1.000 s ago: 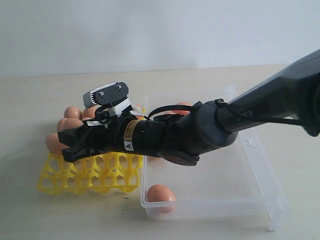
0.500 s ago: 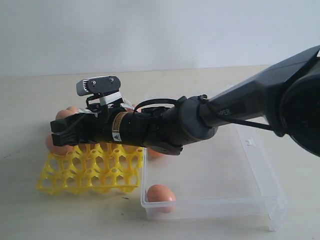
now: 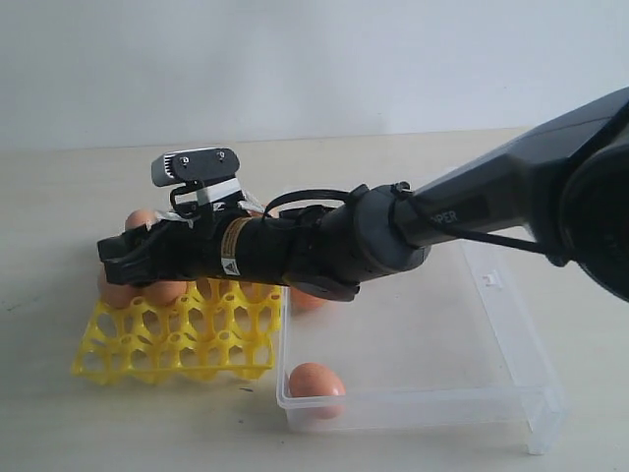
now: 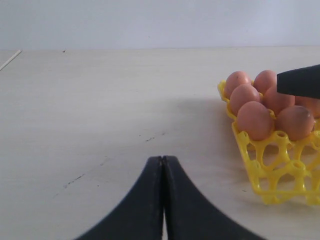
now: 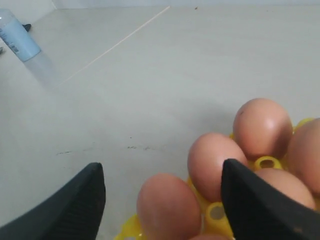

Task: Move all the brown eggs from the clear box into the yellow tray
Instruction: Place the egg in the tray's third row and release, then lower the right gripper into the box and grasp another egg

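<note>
Right gripper (image 5: 161,172): spread wide astride a brown egg (image 5: 167,206) seated in yellow tray (image 3: 177,341), far rows. Withdraw straight up, brushing no neighbour. Left gripper (image 4: 162,160): pressed together. Clear box (image 3: 511,398), right: holds more.

My right arm (image 3: 324,251) covers the tray's (image 3: 177,339) far rows, so I can't count the eggs (image 3: 142,218) there. It also hides eggs in the box (image 3: 423,393) and part of the box's far wall. On the right wrist camera the frame edge cuts off the tray and several eggs. A pale blue thing (image 5: 17,35) is cropped beyond naming.
</note>
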